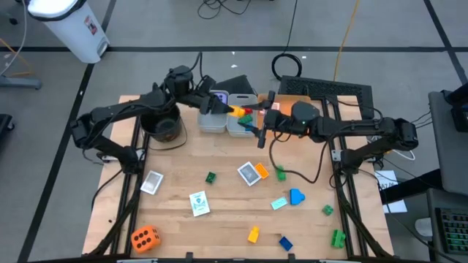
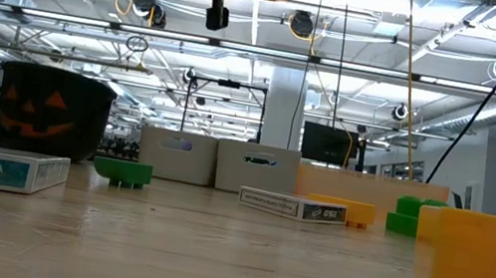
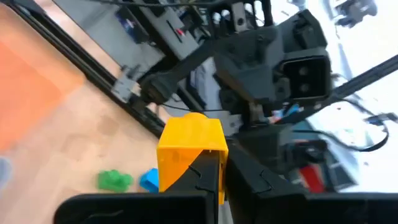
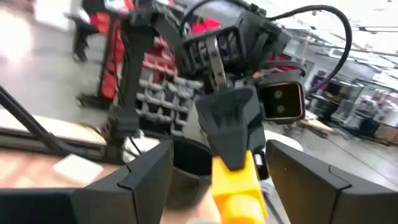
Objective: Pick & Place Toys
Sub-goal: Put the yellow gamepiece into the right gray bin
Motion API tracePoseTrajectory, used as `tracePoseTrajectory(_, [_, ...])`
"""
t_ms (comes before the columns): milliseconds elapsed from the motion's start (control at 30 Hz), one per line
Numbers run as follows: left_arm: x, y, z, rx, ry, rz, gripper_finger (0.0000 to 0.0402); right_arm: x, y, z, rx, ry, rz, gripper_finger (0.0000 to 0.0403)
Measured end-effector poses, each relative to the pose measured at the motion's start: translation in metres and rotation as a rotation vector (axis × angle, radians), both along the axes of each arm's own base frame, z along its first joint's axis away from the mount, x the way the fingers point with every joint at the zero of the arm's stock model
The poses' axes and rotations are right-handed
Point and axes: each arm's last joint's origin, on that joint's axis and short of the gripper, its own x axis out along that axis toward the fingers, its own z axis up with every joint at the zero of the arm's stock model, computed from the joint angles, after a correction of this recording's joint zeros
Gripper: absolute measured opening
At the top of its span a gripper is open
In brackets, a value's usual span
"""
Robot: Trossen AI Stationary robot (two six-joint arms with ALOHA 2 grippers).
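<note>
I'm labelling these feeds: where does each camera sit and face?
High: overhead, looking down on the wooden table and both arms.
Low: table height, facing the room; arms enter above.
Left wrist: left end effector shut on the small yellow plastic brick.
Right wrist: open right end effector.
Both wrist views share that brick.

- The two bins (image 1: 225,120) sit side by side at the back of the table (image 1: 219,219).
- The bucket (image 1: 162,126) stands left of them.
- The cards (image 1: 199,203) and bricks (image 1: 254,234) lie in front.
- A dice (image 1: 145,238) sits at the front left.
</note>
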Motion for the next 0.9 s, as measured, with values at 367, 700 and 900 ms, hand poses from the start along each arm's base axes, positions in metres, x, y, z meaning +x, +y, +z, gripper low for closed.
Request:
tracePoseTrajectory(367, [0.007, 0.001, 0.002, -0.079, -0.042, -0.038, 0.0017, 0.0, -0.001, -0.004, -0.052, 0.057, -0.066, 0.0247])
tracePoseTrajectory(700, [0.009, 0.0, 0.003, -0.114, -0.038, -0.022, 0.0019, 0.001, -0.002, -0.01, -0.051, 0.1, -0.088, 0.0247])
tracePoseTrajectory(900, [0.01, -0.002, 0.003, -0.115, -0.045, -0.022, 0.0006, 0.006, -0.003, -0.011, -0.043, 0.079, -0.087, 0.0247])
